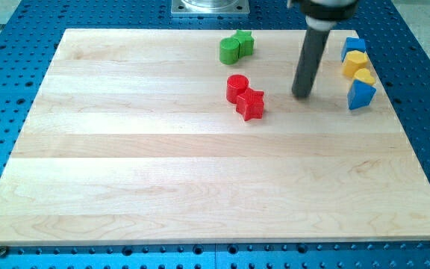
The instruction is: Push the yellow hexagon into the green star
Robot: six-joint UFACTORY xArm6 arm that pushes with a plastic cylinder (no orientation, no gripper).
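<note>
The yellow hexagon [354, 63] lies near the board's right edge at the view's top, between a blue block [354, 46] above it and a smaller yellow block [364, 75] below it. The green star [244, 41] sits at the view's top centre, touching a rounded green block [230, 51] on its left. My tip [301, 95] rests on the board left of and slightly below the yellow hexagon, well apart from it. It is to the right of and below the green star. It touches no block.
A red cylinder [237, 87] and a red star [251, 104] touch each other left of my tip. A blue triangle [360, 95] lies below the small yellow block at the right edge. A blue perforated table [21, 149] surrounds the wooden board [200, 179].
</note>
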